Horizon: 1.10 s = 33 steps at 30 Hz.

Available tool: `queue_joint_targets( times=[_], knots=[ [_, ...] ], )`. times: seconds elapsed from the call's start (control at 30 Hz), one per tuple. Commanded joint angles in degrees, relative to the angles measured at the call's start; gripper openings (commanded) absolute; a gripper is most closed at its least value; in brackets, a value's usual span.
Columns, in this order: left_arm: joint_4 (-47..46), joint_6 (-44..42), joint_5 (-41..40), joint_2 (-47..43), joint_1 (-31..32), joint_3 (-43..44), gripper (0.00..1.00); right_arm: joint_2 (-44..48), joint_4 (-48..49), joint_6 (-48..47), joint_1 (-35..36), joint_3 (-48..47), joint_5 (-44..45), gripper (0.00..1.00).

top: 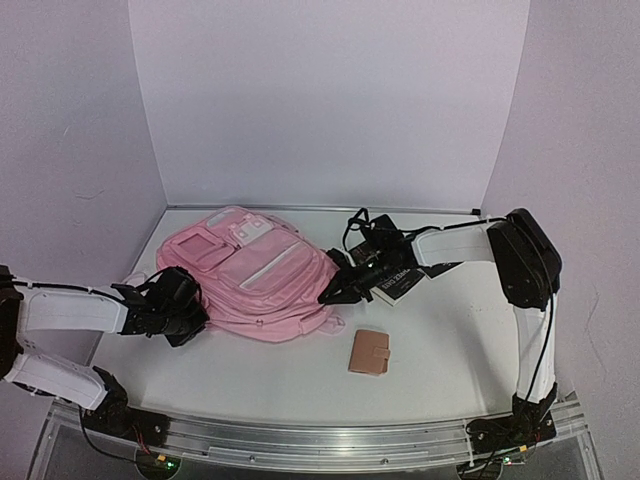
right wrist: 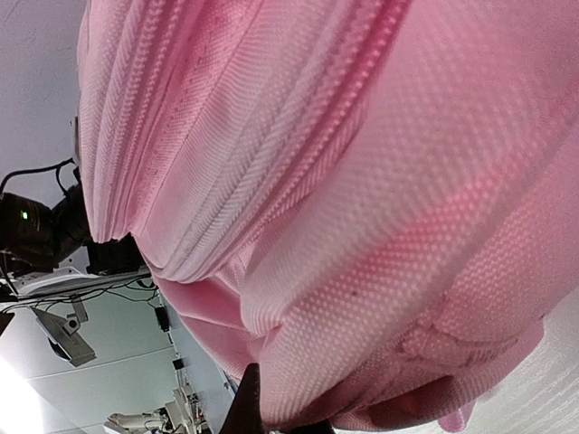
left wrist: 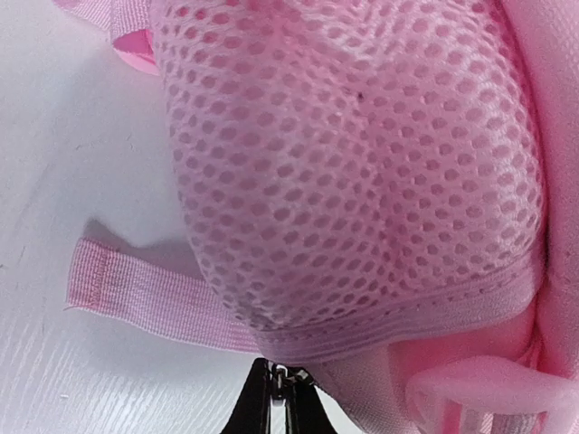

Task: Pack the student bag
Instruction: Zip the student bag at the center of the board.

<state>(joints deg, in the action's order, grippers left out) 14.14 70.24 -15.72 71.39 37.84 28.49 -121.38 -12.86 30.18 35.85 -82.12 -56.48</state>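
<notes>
We log the student bag [top: 255, 275] lying left of centre on the worktop [top: 450, 350]; left fingers [left wrist: 282, 402] pressed together at its mesh-pocket hem, right fingers [top: 328, 296] pressed together at its right edge; tan wallet [top: 369, 352] near, black booklet [top: 402, 282] beneath the right arm [top: 450, 245]

You'll find the bag [top: 255, 275] is soft, matt pink cloth, tightly woven with a fine grain. On its left side there is an open-holed mesh pocket [left wrist: 353, 163] and a flat, ribbed webbing strap [left wrist: 136, 291]. Your table [top: 430, 340] looks smooth, white and faintly glossy, the tan wallet [top: 369, 352] at near right looks like matt leather, and the near rail [top: 330, 440] is bare silvery metal.
</notes>
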Motion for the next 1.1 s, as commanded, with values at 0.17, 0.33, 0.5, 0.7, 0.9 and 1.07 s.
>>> queue_joint_targets(
  times=[0.17,0.33,0.5,0.7,0.9,1.07],
  knots=[
    [5.3,-14.1,-2.7,4.4,-6.7,9.8,0.1,3.5,-1.0,-3.2,0.5,3.3,1.7,0.0],
    [-2.3,-13.8,7.4,-1.6,-6.6,6.2,0.58,4.0,0.2,-3.9,5.1,3.5,2.1,0.09],
    [4.1,-11.3,7.8,-12.4,-6.3,4.3,0.73,6.5,0.1,-7.0,8.2,2.7,0.9,0.51],
    [6.4,-9.8,8.8,-24.5,-4.6,2.1,0.76,13.0,-2.8,-13.6,0.9,2.6,0.2,0.79],
    [6.3,-8.8,5.9,-22.7,0.1,2.1,0.79,9.7,-8.7,-21.6,-3.8,-5.9,6.4,0.89],
    [3.2,-8.4,4.5,-14.9,2.8,4.2,0.8,0.9,-10.6,-24.2,-3.9,-14.5,11.1,0.9]
  ],
)
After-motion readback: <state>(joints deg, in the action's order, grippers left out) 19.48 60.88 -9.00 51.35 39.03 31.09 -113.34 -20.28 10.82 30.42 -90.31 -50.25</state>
